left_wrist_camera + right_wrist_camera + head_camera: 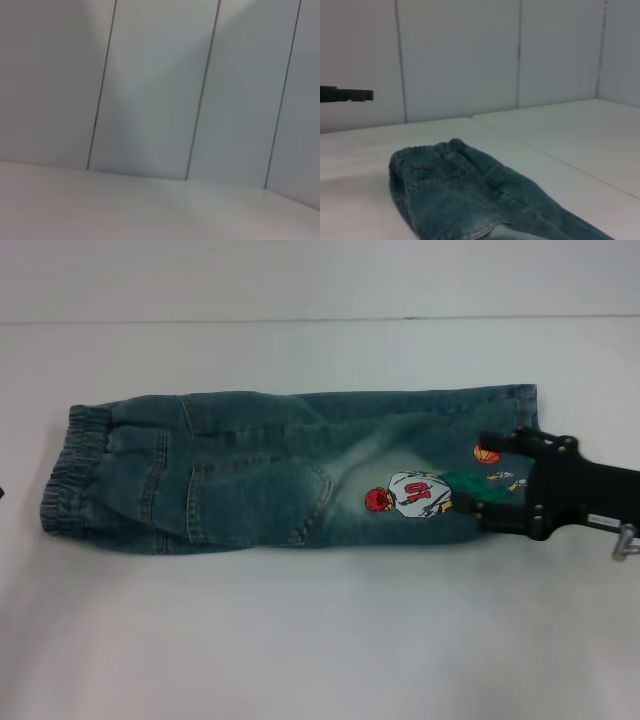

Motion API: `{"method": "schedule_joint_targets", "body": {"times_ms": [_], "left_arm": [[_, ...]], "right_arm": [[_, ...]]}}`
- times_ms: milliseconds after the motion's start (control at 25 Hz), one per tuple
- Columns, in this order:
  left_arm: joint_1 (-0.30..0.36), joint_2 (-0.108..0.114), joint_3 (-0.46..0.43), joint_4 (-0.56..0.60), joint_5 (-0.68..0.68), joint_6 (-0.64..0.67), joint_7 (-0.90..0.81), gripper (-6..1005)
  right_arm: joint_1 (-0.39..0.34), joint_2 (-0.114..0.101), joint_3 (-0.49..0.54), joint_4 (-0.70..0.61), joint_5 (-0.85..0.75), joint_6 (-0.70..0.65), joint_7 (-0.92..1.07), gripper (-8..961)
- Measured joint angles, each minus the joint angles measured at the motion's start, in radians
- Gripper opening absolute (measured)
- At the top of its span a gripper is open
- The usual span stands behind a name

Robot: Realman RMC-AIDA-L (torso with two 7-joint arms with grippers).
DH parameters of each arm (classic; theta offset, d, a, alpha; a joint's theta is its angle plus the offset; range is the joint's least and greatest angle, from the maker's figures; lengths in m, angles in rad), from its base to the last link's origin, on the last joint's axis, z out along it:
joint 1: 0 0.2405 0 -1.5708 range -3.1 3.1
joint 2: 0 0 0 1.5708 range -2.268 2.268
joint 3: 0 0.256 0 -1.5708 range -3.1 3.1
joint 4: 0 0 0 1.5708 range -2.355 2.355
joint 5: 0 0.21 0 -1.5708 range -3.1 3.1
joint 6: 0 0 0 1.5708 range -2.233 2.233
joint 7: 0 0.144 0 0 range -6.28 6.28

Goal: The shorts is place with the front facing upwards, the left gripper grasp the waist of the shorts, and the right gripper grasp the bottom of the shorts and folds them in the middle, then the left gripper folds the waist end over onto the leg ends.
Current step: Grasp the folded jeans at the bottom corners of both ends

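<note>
- Shorts (pixel 260 470) of blue denim lie flat on the white table (pixel 320 640), already folded lengthwise into one long strip that runs across your head view from left to right.
- The waist (pixel 72 470), a gathered elastic band, forms the left end of that strip; you see a pocket and seams just beside it.
- The leg ends (pixel 515 405) sit at the right end, and a faded pale patch marks the middle of the denim.
- A cartoon basketball-player print (pixel 420 495) shows on the upper layer near the right end, with a small orange ball beside it.
- The right gripper (pixel 492 473) reaches in from the right edge of your head view and sits over the leg ends, its black frame covering the lower corner of the hem.
- Its two fingers stand spread apart, one toward the far edge of the fabric and one toward the near edge, with denim and print visible between them; you cannot tell whether the tips touch the cloth.
- The right wrist view looks along the shorts toward the waist, with a pale panelled wall (pixel 460 55) behind the table.
- The left gripper barely enters your head view: only a dark sliver shows at the left edge, level with the waist, and you cannot tell how its fingers stand.
- The left wrist view shows only bare table and wall panels.
</note>
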Motion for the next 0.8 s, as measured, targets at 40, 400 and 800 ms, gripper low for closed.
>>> {"method": "schedule_joint_targets", "body": {"times_ms": [40,400,800], "left_arm": [[0.002,-0.001,-0.001,-0.005,0.002,-0.005,0.011,886],[0.008,0.005,0.006,0.040,0.099,-0.065,0.057,875],[-0.064,0.011,0.026,0.071,0.290,-0.194,0.064,861]], "right_arm": [[0.004,0.002,-0.004,0.004,0.000,0.005,-0.005,897],[0.033,0.003,-0.042,0.027,0.000,0.029,-0.017,897],[0.063,0.000,-0.235,0.016,-0.024,0.013,0.006,896]]}}
